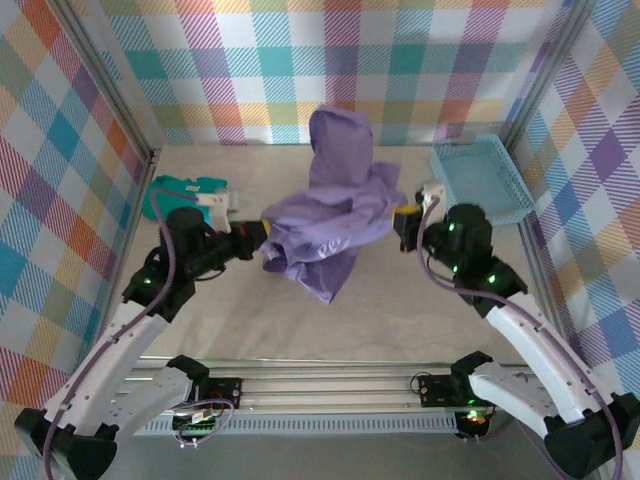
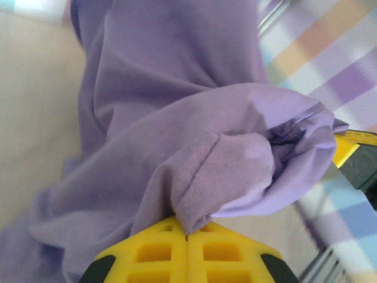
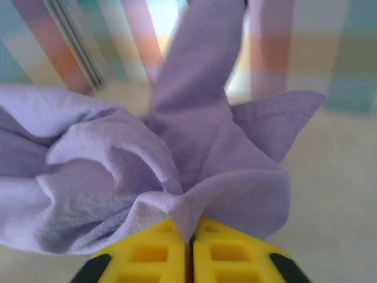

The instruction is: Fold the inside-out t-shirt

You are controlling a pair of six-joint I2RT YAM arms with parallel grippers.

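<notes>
The lavender t-shirt (image 1: 335,200) hung bunched in the air over the middle of the bench (image 1: 250,320), strung between the left arm (image 1: 190,250) and the right arm (image 1: 465,240), which faced each other from either side of it. The left jaws were shut tight on it: in the left wrist view the two yellow fingers (image 2: 153,256) met with no gap between them, and a thick fold of the purple cloth (image 2: 218,177) came up out of the seam where they pressed together. The right jaws were likewise closed on the shirt, their yellow fingers (image 3: 227,250) drawn in to a thin dark line with a pinch of cloth (image 3: 194,206) caught at the tips, the rest of the fabric puffing out to the left and rising to a point behind. From above, one part of the shirt stood up in a tall peak toward the back wall (image 1: 300,60), while a loose flap drooped below the level of the two grips, showing small white lettering (image 1: 325,253); whether that lowest flap touched the bench could not be told. A crumpled teal garment (image 1: 185,187) lay on the bench at the left, just behind the left arm and apart from the shirt. A pale blue basket (image 1: 480,175) sat at the far right corner of the bench, beyond the right arm.
</notes>
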